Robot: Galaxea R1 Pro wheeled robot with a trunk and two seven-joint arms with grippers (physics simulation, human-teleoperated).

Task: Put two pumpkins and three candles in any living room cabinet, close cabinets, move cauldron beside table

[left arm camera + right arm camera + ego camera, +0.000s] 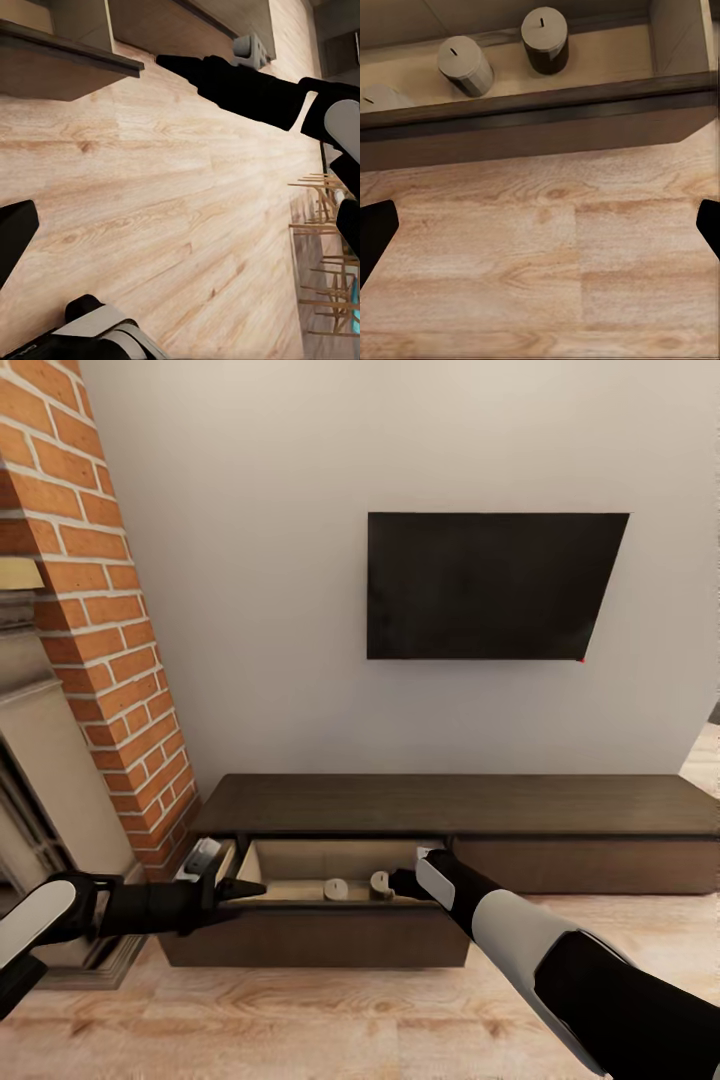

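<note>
The long, low dark-brown wooden cabinet has a matt, faintly grained top and a paler, smooth drawer lining. The light wooden plank floor shows strong grain. The short brown cylindrical candles look matt and waxy. The red-brick column looks rough.

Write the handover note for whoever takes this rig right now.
Left gripper: looks open, empty, at the drawer's left end.
Right gripper: open, empty, at the drawer's right end.
Three candles stand inside the open drawer of the cabinet.
Done: candles stowed.
Left: put both pumpkins in a cabinet, shut this drawer and any other open cabinet, set the cauldron next to the living-room table.
</note>
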